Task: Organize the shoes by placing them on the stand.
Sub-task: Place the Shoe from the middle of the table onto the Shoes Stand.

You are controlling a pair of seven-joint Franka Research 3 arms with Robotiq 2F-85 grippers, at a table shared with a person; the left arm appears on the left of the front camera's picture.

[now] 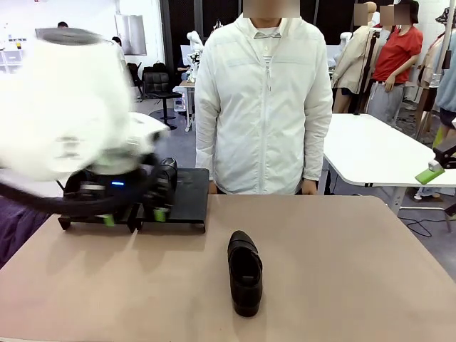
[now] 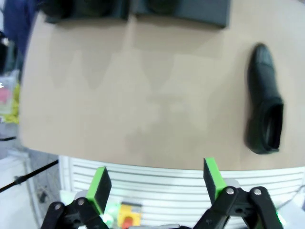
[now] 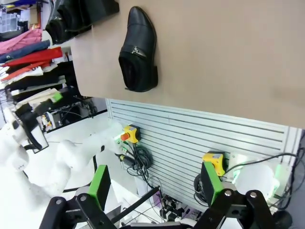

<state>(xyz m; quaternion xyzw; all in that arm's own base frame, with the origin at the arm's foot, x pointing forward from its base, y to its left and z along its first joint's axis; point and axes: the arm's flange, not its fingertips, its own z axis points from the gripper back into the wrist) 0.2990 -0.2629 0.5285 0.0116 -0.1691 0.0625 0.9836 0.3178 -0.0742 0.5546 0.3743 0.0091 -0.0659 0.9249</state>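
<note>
One black shoe [image 1: 244, 272] lies alone on the tan table, toe away from me, right of the middle. The same shoe [image 2: 264, 100] lies right of my left gripper [image 2: 156, 181], whose green pads stand wide apart with nothing between them. In the front view my left gripper [image 1: 134, 216] hangs open just in front of the black stand [image 1: 187, 201] at the far left. Black shoes [image 1: 168, 174] sit on the stand, partly hidden by the arm. My right gripper [image 3: 155, 183] is open and empty, off the table's right side, with the shoe [image 3: 138, 50] far ahead. One of its pads [image 1: 429, 175] shows at the right edge.
A person in a white jacket [image 1: 263, 107] stands at the far edge, hands down. A white table [image 1: 377, 149] stands behind on the right. Below the near table edge is a white slatted panel [image 3: 200, 138] with yellow button boxes [image 3: 129, 134].
</note>
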